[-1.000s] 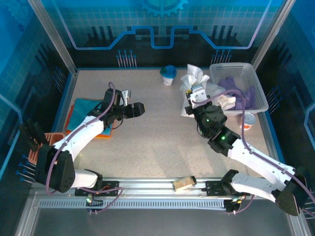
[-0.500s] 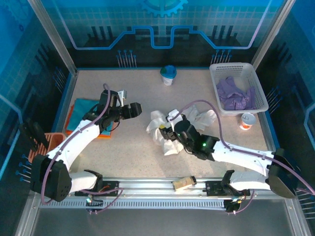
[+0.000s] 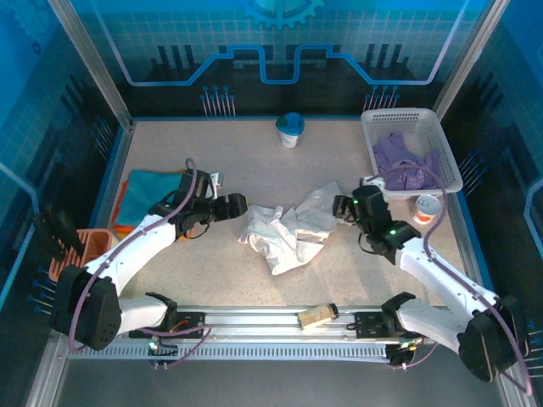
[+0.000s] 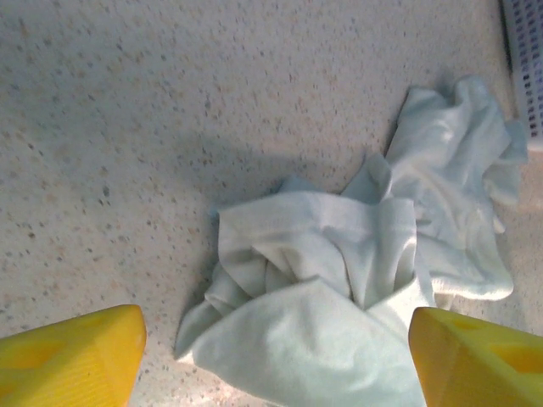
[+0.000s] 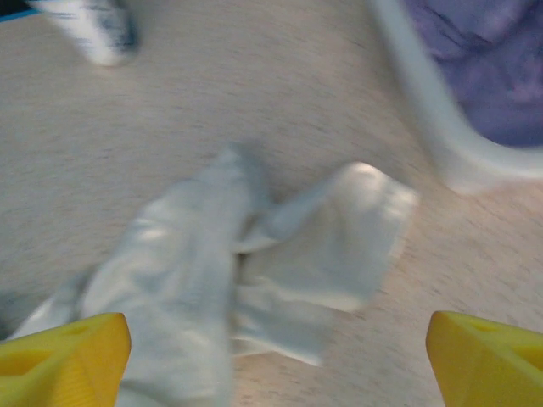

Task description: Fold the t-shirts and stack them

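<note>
The left gripper (image 3: 236, 206) is open. In its wrist view its two yellow fingertips (image 4: 72, 356) stand wide apart at the lower corners with nothing clamped between them. It hangs just left of the crumpled white cloth t-shirt (image 3: 284, 233), whose bunched folds lie on the bare speckled table (image 4: 127, 110) ahead of it.

The right gripper (image 3: 340, 208) is also open, its yellow fingertips (image 5: 59, 356) spread wide. It sits at the right edge of the same white shirt, so the garment lies between the two grippers near the middle of the table. The right wrist picture is blurred, so I cannot tell whether those fingers touch the cloth or sit just above it. It does show the white shirt (image 5: 212, 280) spread under and ahead of the gripper.

Behind the right arm, in the far right corner, stands a white plastic lattice basket (image 3: 450, 174) with a pale purple t-shirt (image 3: 403, 161) heaped inside. Its rim (image 5: 424, 110) and the purple cloth (image 5: 484, 68) also show in the right wrist view.

A small white and orange cup (image 3: 427, 209) stands just in front of the basket. A white cup with a blue lid (image 3: 290, 129) stands at the far middle edge.

On the left side lies a folded teal t-shirt (image 3: 151, 190) on top of an orange one (image 3: 124, 227), well apart from the white shirt. A salmon-pink ribbed plastic tray (image 3: 69, 254) sits at the near left edge.
</note>
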Controlling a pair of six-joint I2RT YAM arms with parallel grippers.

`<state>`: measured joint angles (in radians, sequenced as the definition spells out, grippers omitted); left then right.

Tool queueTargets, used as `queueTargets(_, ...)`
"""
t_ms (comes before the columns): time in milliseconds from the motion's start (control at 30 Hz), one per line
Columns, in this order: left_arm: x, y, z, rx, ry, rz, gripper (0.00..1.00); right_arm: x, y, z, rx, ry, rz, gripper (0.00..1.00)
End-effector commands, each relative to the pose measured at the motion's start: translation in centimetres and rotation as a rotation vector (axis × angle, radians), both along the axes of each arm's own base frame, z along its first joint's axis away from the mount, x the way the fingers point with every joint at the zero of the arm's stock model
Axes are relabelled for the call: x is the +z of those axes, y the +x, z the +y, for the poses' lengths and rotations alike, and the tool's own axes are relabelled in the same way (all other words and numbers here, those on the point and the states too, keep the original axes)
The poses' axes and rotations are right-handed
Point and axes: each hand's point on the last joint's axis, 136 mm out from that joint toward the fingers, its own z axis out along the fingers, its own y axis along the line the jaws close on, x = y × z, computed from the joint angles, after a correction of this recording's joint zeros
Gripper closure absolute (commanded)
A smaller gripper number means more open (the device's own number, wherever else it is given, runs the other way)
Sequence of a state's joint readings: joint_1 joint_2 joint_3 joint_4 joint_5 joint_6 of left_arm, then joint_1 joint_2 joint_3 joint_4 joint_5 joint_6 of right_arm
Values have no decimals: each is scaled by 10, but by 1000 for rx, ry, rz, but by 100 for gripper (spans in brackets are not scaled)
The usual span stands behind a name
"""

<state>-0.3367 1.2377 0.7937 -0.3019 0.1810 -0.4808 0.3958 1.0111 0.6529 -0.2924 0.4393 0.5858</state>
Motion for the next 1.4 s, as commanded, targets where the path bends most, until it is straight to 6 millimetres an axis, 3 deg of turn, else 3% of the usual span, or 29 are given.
queueTargets(0, -9, -8, -11, -19, -24, 41, 19, -29, -10, -24, -100, 107, 124, 11)
queueTargets(200, -14, -12, -28, -58, -10, 51, 25, -51, 19, -59, -223, 175, 220, 12)
queueTargets(233, -13, -12, -29, -65, 0, 45, 28, -52, 25, -63, -238, 173, 222, 12)
queueTargets(267, -12, -13, -32, -81, 17, 35, 37, -53, 32, -68, -248, 172, 219, 12)
queueTargets(333, -11, -15, -33, -113, 66, 22, 42, -55, 45, -75, -269, 200, 210, 13)
queueTargets(700, 6, -19, -51, -289, 301, -82, 43, -72, 120, -110, -297, 222, 256, 13)
queueTargets(933, 8, -16, -67, -363, 406, -124, 35, -71, 152, -126, -313, 229, 223, 13)
queueTargets(1067, -1, -16, -71, -373, 415, -92, 34, -65, 172, -127, -279, 227, 181, 9)
queueTargets(1167, -5, -19, -70, -362, 407, -68, 33, -58, 175, -121, -235, 256, 185, 6)
queueTargets(1367, 2, -21, -82, -439, 411, -115, 29, -24, 148, -81, -137, 267, 117, 0)
